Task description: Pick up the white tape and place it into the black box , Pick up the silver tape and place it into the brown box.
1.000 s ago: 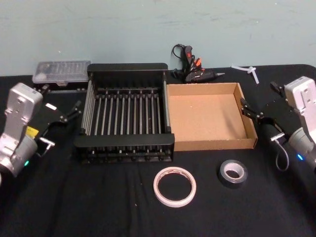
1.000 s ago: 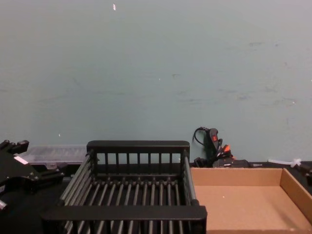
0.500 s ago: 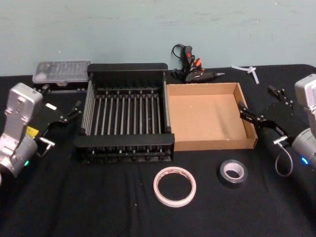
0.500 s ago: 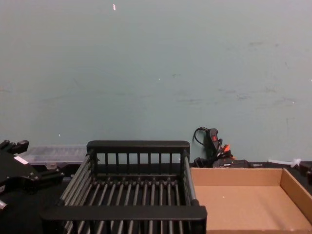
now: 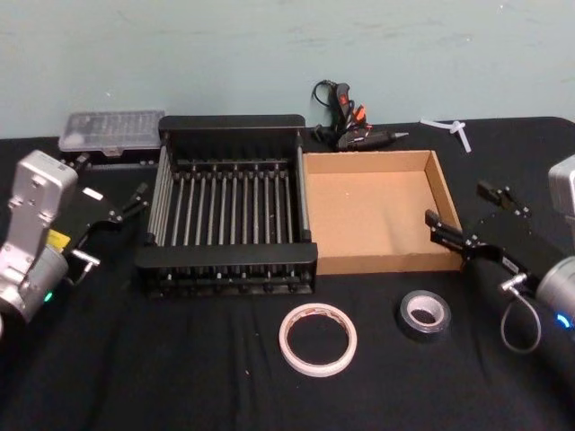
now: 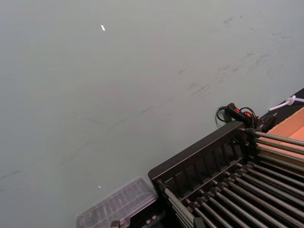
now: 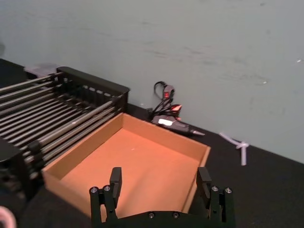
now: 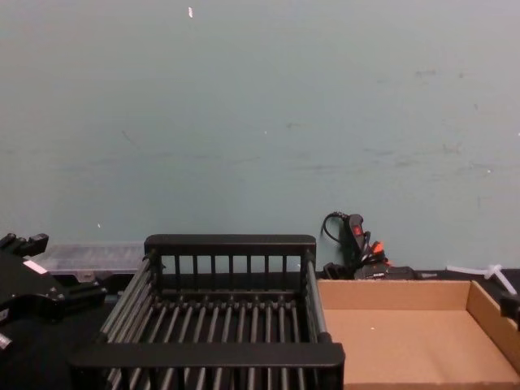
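On the table, both boxes empty: black box (image 5: 226, 202) left, brown box (image 5: 381, 211) right; right gripper (image 5: 467, 215), jaws spread, now nearer than a second ago, closing on silver tape (image 5: 424, 313); white tape (image 5: 317, 338) untouched; left gripper (image 5: 112, 218) parked, released

Head looks down, chest looks level; both share the black box (image 5: 229, 202).

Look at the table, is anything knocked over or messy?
Nothing stands out. The white tape and silver tape lie flat on the black table, apart from each other. The black box and brown box sit straight, side by side. Both the left gripper and right gripper are open.
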Tool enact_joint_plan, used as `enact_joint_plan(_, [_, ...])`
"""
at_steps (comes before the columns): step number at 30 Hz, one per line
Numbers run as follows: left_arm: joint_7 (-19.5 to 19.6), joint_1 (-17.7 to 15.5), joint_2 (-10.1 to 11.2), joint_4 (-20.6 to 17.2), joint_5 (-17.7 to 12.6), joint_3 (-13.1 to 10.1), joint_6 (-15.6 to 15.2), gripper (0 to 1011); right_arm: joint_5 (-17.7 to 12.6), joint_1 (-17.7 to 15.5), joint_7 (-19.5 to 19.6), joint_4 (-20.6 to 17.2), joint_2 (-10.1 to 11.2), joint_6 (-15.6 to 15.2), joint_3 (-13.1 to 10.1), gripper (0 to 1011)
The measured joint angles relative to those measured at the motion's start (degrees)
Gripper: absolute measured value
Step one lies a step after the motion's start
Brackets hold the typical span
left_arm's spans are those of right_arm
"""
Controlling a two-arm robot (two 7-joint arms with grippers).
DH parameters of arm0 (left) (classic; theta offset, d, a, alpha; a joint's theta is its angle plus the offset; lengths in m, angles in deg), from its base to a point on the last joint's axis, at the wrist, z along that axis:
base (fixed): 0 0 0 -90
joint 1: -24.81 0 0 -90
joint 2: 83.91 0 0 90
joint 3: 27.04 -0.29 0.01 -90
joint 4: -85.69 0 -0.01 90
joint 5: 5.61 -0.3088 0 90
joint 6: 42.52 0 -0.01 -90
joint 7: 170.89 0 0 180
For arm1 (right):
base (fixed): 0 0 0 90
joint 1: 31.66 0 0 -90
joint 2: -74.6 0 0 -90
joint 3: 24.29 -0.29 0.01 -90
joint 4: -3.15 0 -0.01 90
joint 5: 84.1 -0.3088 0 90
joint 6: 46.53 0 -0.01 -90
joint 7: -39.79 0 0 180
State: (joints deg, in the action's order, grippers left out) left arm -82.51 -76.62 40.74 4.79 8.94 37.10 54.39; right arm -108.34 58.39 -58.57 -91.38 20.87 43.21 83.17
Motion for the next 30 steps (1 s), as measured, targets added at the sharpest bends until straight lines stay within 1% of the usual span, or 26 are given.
enact_joint_plan(4, [0.0,0.0,0.0,0.0,0.0,0.0,0.0,1001,-0.56,-1.86,-0.86,-1.62,0.24,-0.66,-0.64,1002])
enact_joint_plan(7, [0.0,0.0,0.0,0.0,0.0,0.0,0.0,1001,-1.49,-3.63,-1.69,-3.16,0.42,-1.5,-1.62,1000])
enact_joint_plan(11, [0.0,0.0,0.0,0.0,0.0,0.0,0.0,1001,-2.19,-5.05,-2.17,-4.32,0.62,-2.22,-2.54,1000])
enact_joint_plan(18, [0.0,0.0,0.0,0.0,0.0,0.0,0.0,1001,-2.98,-9.19,-3.26,-7.29,1.69,-3.63,-4.71,1000])
enact_joint_plan(25, [0.0,0.0,0.0,0.0,0.0,0.0,0.0,1001,-2.77,-11.91,-3.72,-8.7,2.15,-4.64,-6.08,1000])
enact_joint_plan(30, [0.0,0.0,0.0,0.0,0.0,0.0,0.0,1001,-1.91,-13.14,-3.96,-8.91,2.13,-6.08,-6.31,1000])
